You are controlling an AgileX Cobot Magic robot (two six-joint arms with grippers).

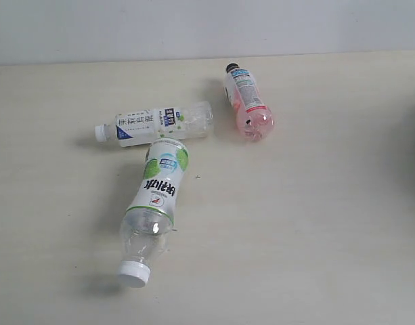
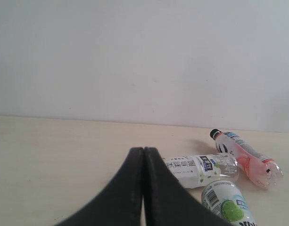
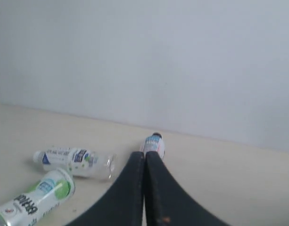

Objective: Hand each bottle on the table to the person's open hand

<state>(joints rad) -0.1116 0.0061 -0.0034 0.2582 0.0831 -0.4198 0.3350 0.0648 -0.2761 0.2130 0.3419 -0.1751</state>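
Exterior view: on the wide pale cream table (image 1: 315,223) lie three clear plastic bottles. The green-and-white labelled bottle (image 1: 156,196) lies with its white cap toward the near edge. Its base touches the side of the white-and-blue labelled bottle (image 1: 156,124), which lies crosswise. The pink-tinted bottle with a black cap (image 1: 246,101) lies apart, to the right.

Left wrist view: the black left gripper (image 2: 143,150) has its fingers pressed together, empty, short of all three bottles.

Right wrist view: the black right gripper (image 3: 144,155) is likewise closed and empty. Just past its tips a black-capped bottle shows, probably the pink-tinted one, mostly hidden.
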